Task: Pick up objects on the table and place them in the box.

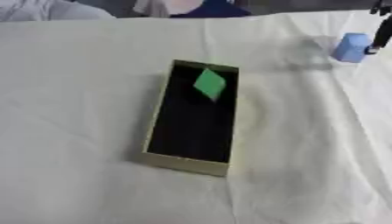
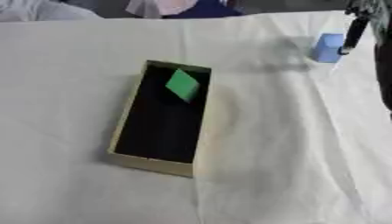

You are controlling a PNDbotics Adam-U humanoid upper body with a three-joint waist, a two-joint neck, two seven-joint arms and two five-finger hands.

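A long tan box (image 1: 183, 164) with a black inside lies in the middle of the table. A green block (image 1: 209, 84) sits tilted inside it at the far end. At the far right a light blue block (image 2: 327, 47) stands on the white cloth. My right hand (image 2: 354, 30) comes down from the upper right corner, and one straight black finger hangs in front of the blue block's right side. The rest of this hand is cut off by the picture's edge. My left hand shows in neither view.
A creased white cloth (image 1: 76, 131) covers the whole table. My dark right forearm (image 2: 383, 70) runs along the right edge. A person sits beyond the far edge and touches nothing.
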